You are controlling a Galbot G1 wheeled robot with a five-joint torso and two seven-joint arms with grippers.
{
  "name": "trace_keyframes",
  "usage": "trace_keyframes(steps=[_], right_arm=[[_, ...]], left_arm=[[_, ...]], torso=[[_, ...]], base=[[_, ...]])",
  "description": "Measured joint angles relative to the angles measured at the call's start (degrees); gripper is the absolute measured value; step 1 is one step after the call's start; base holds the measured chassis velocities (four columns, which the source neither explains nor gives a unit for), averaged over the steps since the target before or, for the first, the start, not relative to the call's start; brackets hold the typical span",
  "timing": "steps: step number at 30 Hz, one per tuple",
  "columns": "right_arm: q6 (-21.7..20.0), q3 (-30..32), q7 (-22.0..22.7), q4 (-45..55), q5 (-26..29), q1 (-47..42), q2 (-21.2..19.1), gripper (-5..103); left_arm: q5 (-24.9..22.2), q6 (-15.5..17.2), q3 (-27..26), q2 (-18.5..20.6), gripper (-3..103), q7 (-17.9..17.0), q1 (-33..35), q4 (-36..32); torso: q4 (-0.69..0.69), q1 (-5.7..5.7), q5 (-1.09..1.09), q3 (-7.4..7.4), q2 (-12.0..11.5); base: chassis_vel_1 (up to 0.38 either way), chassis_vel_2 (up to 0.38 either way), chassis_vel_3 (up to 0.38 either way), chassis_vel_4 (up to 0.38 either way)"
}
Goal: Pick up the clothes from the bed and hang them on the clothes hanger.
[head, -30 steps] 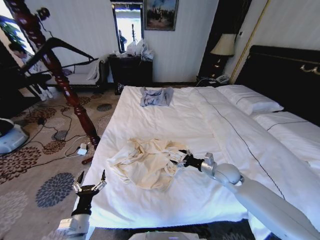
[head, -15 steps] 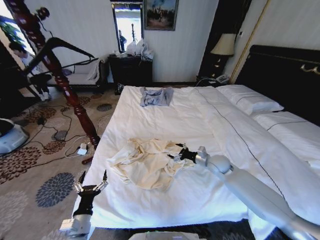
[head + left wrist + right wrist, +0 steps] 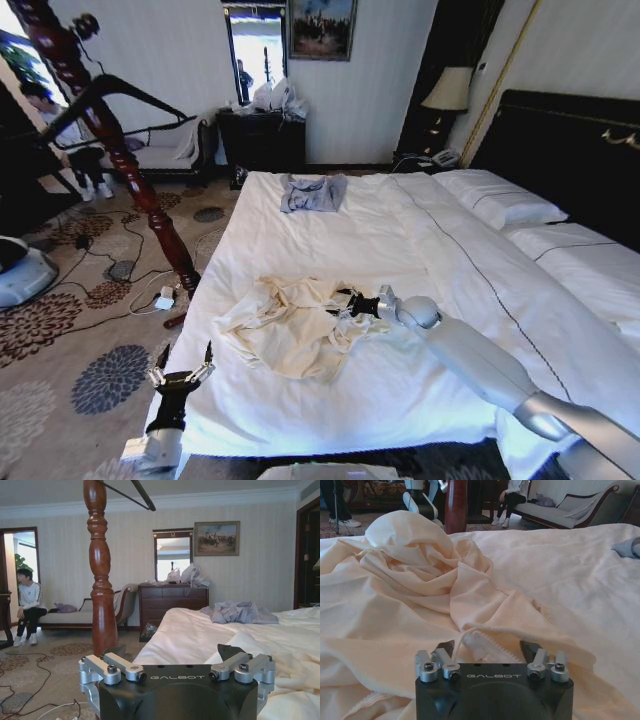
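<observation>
The clothes (image 3: 290, 325), a crumpled cream garment, lie on the near left part of the bed (image 3: 350, 240). My right gripper (image 3: 345, 304) reaches across the bed onto the garment's right edge. In the right wrist view the right gripper (image 3: 487, 650) is open, and a ribbed fold of the clothes (image 3: 420, 590) lies between its fingers. My left gripper (image 3: 180, 366) is open and is held above the bed's near left edge, with nothing in it. The black clothes hanger (image 3: 125, 92) sits high on a carved wooden post (image 3: 101, 575).
A small grey-blue garment (image 3: 312, 192) lies at the far end of the bed. White pillows (image 3: 500, 200) and a dark headboard (image 3: 570, 150) are on the right. Cables and a power strip (image 3: 163, 298) lie on the carpet by the post. A dresser (image 3: 262, 135) stands at the far wall.
My right arm has pushed farther left, bringing its open gripper from the garment's right edge onto the fabric. The left arm has stayed in place.
</observation>
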Motion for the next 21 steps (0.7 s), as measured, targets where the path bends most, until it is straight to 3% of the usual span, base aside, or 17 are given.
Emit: trace_keyframes(steps=[2,6,7,9,11,15,16,18,19,21], right_arm=[[0.1,-0.2,0.0,-0.1,-0.1,0.2,0.2,64],[0.9,-0.4,0.3,-0.5,-1.0,0.3,0.4,58],[1.3,-0.4,0.4,-0.7,-2.0,0.4,0.4,48],[1.9,-0.3,0.4,-0.8,-3.7,0.4,0.5,48],[3.5,0.4,0.0,-1.1,-7.9,0.4,0.5,30],[5.7,1.4,-2.0,-1.1,-11.9,0.4,0.4,25],[6.2,1.6,-2.4,-1.0,-12.0,0.4,0.3,14],[7.0,2.0,-2.9,-0.8,-11.8,0.4,0.3,14],[7.5,2.4,-3.5,-0.6,-11.5,0.4,0.2,4],[8.7,3.3,-4.4,-0.4,-10.4,0.5,0.1,4]], left_arm=[[-0.2,0.0,0.0,0.0,100,0.0,-0.2,0.3],[-0.4,0.0,-0.1,0.0,100,-0.1,-0.6,0.7],[-0.5,0.1,-0.1,0.1,100,-0.1,-0.7,0.8],[-0.6,0.1,-0.1,0.2,100,-0.1,-0.9,0.9],[-0.8,0.2,-0.2,0.3,100,-0.1,-1.1,1.0],[-0.9,0.3,-0.2,0.4,100,-0.2,-1.3,1.1],[-0.9,0.4,-0.2,0.4,100,-0.2,-1.4,1.2],[-0.9,0.4,-0.2,0.4,100,-0.2,-1.5,1.2],[-0.9,0.4,-0.2,0.4,100,-0.2,-1.6,1.2],[-0.9,0.5,-0.2,0.4,100,-0.3,-1.6,1.2]], torso=[[0.00,0.00,0.00,0.00,0.0],[0.00,0.00,0.00,0.00,0.0],[0.00,0.00,0.00,0.00,0.0],[0.00,0.00,0.00,0.00,0.0],[0.00,0.00,0.00,0.00,0.0],[0.00,0.00,0.01,0.00,0.0],[0.00,0.00,0.00,0.00,0.0],[0.00,-0.01,0.00,0.00,0.0],[0.00,-0.01,0.00,0.00,0.0],[0.00,-0.01,0.01,-0.01,0.0]], base=[[0.000,0.000,0.000,0.000],[0.000,0.000,0.000,0.000],[0.000,0.000,0.000,0.000],[0.000,0.000,0.000,0.000],[0.000,0.000,0.000,0.000],[0.000,0.000,0.000,0.000],[0.000,0.000,0.000,0.000],[0.000,0.000,0.000,0.000],[0.000,0.000,0.000,0.000],[0.000,0.000,0.000,0.000]])
